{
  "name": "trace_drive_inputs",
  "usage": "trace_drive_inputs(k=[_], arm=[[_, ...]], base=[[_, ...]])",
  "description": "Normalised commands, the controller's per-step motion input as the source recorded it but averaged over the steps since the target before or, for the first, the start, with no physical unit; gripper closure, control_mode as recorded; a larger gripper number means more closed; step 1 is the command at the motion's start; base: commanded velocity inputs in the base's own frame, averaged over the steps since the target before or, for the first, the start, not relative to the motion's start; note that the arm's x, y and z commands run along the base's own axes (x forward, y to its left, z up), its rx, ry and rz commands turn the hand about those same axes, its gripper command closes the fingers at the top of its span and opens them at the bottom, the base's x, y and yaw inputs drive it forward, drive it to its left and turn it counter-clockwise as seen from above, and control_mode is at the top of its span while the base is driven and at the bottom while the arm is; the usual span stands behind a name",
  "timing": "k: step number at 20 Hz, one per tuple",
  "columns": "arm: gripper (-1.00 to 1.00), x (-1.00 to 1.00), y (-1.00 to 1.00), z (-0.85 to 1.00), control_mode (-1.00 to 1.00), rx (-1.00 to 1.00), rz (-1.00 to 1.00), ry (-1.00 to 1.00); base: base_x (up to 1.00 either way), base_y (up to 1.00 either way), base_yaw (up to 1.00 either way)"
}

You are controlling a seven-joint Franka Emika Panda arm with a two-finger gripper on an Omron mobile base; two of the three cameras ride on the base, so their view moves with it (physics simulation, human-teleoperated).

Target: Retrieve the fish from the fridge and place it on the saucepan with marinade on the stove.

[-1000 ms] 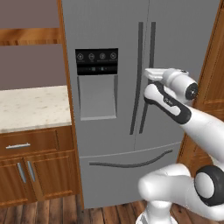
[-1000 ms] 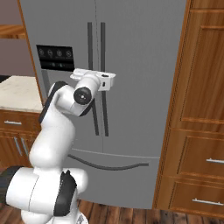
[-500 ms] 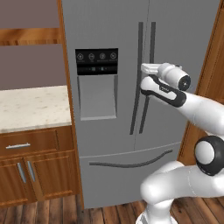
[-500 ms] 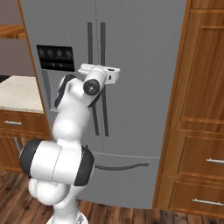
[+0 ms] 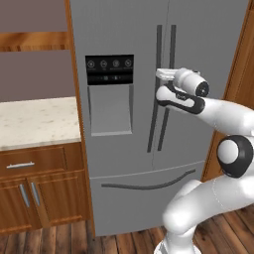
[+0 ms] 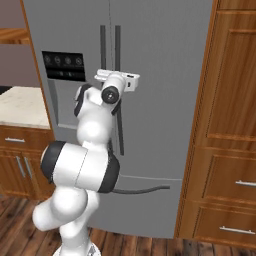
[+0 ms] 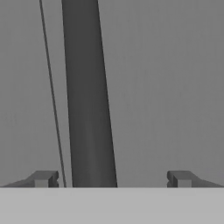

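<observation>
The fridge (image 5: 149,114) is tall brushed grey steel, both doors closed, with a glossy black dispenser panel (image 5: 109,64) and two long dark curved handles (image 7: 87,96) flanking the centre seam. The pincer (image 7: 111,178) stands wide, its fingertips (image 7: 43,178) either side of the right door's handle without touching it. Beside the fridge, a speckled pale stone counter (image 5: 34,121) tops wooden cabinets (image 5: 39,193). The fridge's interior is hidden.

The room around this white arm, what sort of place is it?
A home kitchen, it seems: a tall grey steel French-door fridge, a pale speckled stone counter, and warm brown wooden cabinets.
</observation>
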Motion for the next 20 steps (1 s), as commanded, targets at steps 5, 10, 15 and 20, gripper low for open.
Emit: trace_drive_inputs(k=[5, 10, 15, 20], arm=[[-1.00, 0.67, -0.10, -0.05, -1.00, 0.00, 0.02, 0.02], [1.00, 0.65, 0.00, 0.00, -1.00, 0.00, 0.00, 0.17], [1.00, -0.02, 0.03, 0.00, -1.00, -0.03, 0.00, 0.14], [1.00, -0.62, -0.18, 0.00, -1.00, 0.00, 0.00, 0.10]], base=[[0.00, 0.00, 0.00], [0.00, 0.00, 0.00], [0.00, 0.00, 0.00], [0.00, 0.00, 0.00]])
